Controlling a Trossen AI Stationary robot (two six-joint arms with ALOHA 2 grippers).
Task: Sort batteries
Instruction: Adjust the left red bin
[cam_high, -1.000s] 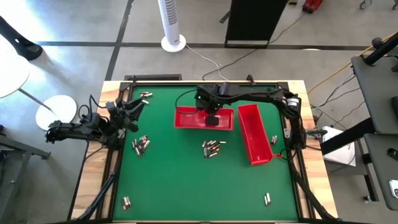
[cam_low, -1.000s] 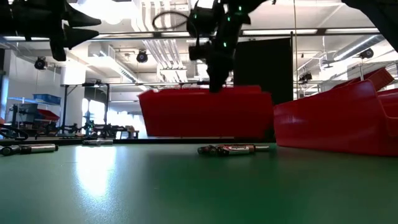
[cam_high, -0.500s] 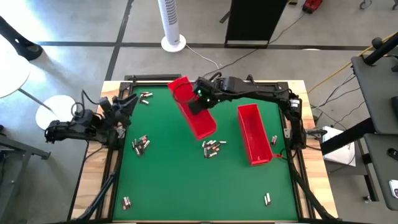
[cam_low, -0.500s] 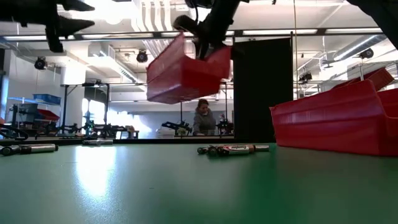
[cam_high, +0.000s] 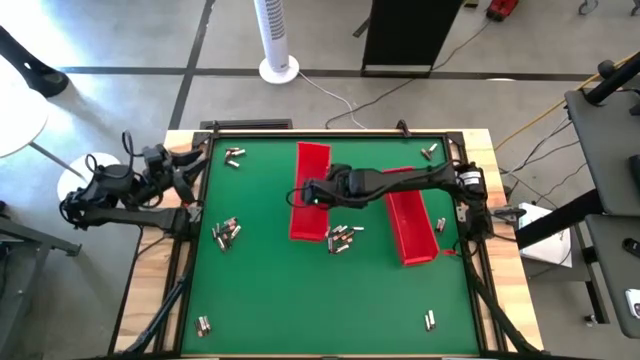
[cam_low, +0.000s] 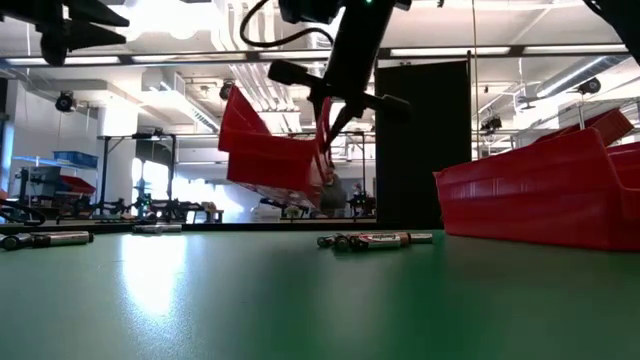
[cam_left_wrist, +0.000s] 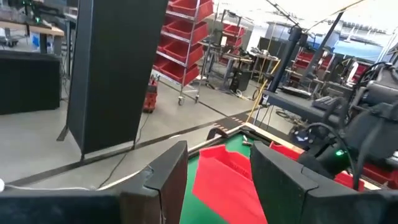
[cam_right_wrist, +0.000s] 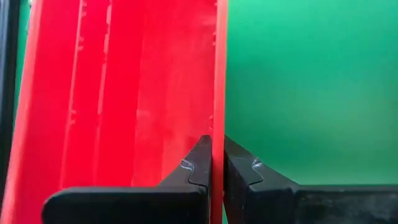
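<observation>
My right gripper (cam_high: 320, 192) is shut on a long red tray (cam_high: 310, 190), which hangs above the green table's middle with its long side running from far to near. A second red tray (cam_high: 408, 215) rests on its base to the right. Small silvery batteries lie in loose groups: one just near of the held tray (cam_high: 342, 237), one at the left (cam_high: 226, 233), and others near the corners. My left gripper (cam_high: 193, 163) stands open at the table's left edge and holds nothing; its wrist view shows the held tray (cam_left_wrist: 227, 180) beyond the spread fingers. My right gripper pinches the tray's long side wall at its rim (cam_right_wrist: 217, 124), about halfway along, with one finger inside the tray and one outside. The fingers come slanting down from the table's right. The tray (cam_low: 270, 150) hangs tilted, clear of the table.
More batteries lie at the far left (cam_high: 234, 155), far right (cam_high: 429, 151), near left (cam_high: 203, 325) and near right (cam_high: 430, 320). A raised frame (cam_high: 330, 131) runs round the green mat. A white fan (cam_high: 278, 40) stands on the floor beyond the far edge.
My right gripper has held the red tray clear of the table and rolled, turning the tray from crosswise to lengthwise, far to near, and carrying it a little toward the table's left. My left gripper has risen and drawn back toward the left edge.
</observation>
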